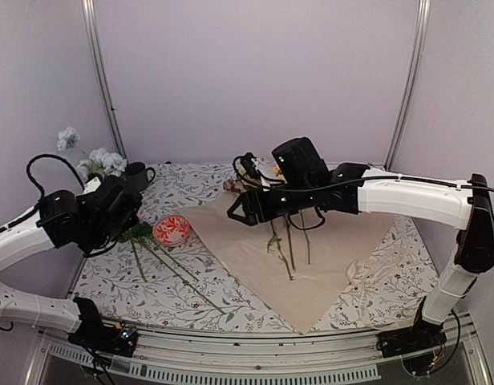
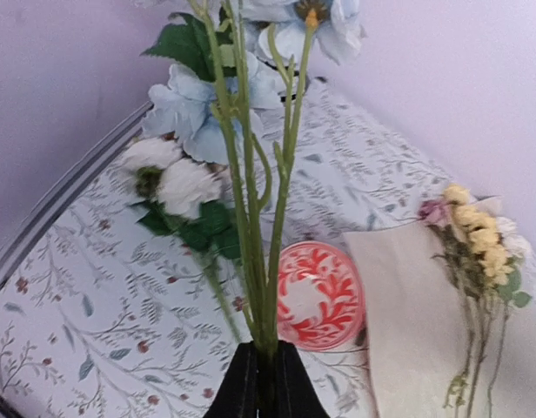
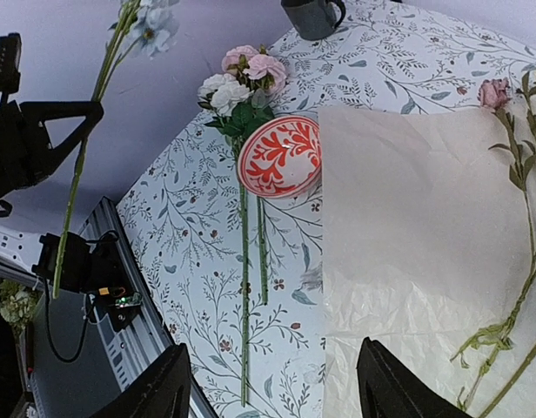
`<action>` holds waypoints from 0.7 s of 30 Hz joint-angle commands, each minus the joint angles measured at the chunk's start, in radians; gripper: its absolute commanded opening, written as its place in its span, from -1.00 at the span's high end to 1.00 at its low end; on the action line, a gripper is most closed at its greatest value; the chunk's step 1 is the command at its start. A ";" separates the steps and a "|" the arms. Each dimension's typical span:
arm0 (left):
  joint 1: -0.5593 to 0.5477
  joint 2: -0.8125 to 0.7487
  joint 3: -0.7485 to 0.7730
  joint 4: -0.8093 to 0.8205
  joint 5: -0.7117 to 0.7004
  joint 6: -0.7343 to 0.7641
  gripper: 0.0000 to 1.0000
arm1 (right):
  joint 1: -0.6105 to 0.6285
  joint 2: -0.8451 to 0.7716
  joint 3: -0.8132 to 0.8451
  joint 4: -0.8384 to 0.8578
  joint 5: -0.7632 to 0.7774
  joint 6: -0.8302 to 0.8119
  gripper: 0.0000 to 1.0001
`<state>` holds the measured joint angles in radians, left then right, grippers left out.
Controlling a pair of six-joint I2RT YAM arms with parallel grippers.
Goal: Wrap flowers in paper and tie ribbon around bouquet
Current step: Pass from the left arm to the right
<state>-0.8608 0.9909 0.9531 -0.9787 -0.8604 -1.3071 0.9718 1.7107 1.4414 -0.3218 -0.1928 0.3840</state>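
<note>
Room for moving is widest over the near-left tablecloth [image 1: 151,281], in front of the left arm. The paper [image 1: 327,257] lies flat as a diamond, its near corner almost at the front table edge and its left edge just beside the red-and-white dish [image 1: 172,230]. The left gripper [image 2: 266,370] is closed tight on the stems of the pale blue flowers [image 2: 207,104], upright above the left table edge, near the dark mug [image 1: 137,175]. The right gripper [image 3: 272,387] hangs wide and empty over the paper, above the thin-stemmed flowers [image 1: 287,241] lying there. The pink and white flowers [image 3: 246,83] lie on the cloth beside the dish. From above, the right arm hides the blooms on the paper. The ribbon [image 1: 363,281], by the paper's right corner, is pale and hard to make out.
</note>
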 commanded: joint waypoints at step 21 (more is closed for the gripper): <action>-0.153 -0.040 -0.284 1.530 0.602 0.918 0.96 | -0.062 0.127 0.124 0.829 -0.560 0.237 -0.91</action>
<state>-0.9916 0.9314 0.6731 0.4561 -0.3260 -0.4210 0.9043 1.7691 1.5269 0.3740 -0.6624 0.5243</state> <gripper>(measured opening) 0.042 0.978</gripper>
